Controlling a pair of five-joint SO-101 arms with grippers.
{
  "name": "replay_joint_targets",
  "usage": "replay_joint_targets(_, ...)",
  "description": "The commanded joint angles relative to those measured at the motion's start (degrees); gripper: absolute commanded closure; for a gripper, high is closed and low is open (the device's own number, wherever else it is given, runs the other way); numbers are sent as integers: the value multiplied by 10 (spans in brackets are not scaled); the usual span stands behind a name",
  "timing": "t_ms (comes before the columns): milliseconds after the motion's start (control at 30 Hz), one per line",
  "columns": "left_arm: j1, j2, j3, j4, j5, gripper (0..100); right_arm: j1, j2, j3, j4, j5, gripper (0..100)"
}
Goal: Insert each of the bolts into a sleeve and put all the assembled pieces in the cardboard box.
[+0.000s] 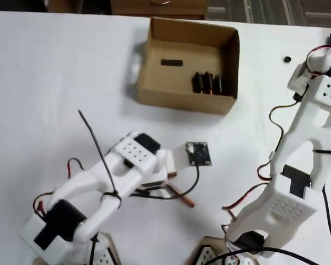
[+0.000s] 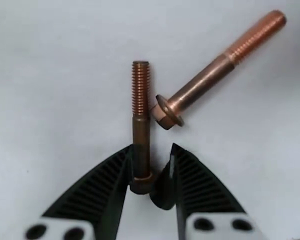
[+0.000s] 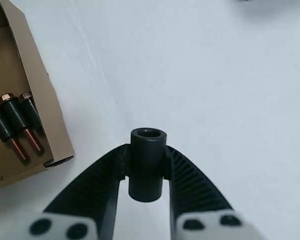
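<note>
My left gripper [image 2: 152,147] is open around a copper bolt [image 2: 141,125], at its head end while the threads point away over the white table. A second copper bolt [image 2: 215,70] lies loose just beyond, its head almost touching the first one. In the high view this gripper [image 1: 168,179] sits low at the table's middle front with a bolt [image 1: 183,197] beside it. My right gripper [image 3: 146,150] is shut on an upright black sleeve [image 3: 147,162], its bore facing up. The cardboard box [image 1: 182,100] holds three assembled pieces [image 1: 208,83]; its wall [image 3: 40,100] and the pieces [image 3: 12,120] appear beside the sleeve.
My right arm [image 1: 320,99] stretches along the table's right edge. A small black item [image 1: 287,58] lies to the right of the box. A camera board on a cable [image 1: 199,153] hangs between the left gripper and the box. Both arm bases stand at the front.
</note>
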Motion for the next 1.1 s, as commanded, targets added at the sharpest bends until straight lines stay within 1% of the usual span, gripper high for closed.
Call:
replay_joint_targets(0, 4, -2, 10, -26, -6, 872, 6, -38, -4, 11, 6, 979)
replay_joint_targets(200, 0, -1, 22, -62, -6, 871, 6, -38, -4, 19, 6, 979)
replay_joint_targets(433, -26, -1, 15, -58, -10, 869, 3, -38, -4, 16, 6, 979)
replay_joint_targets(567, -41, 0, 15, -59, -58, 868, 3, -38, -4, 18, 6, 979)
replay_joint_targets(800, -46, 64, 5, -60, -67, 867, 3, -38, -4, 18, 3, 979)
replay_joint_targets(1067, -47, 126, -58, -59, -67, 868, 1, -38, -4, 16, 4, 979)
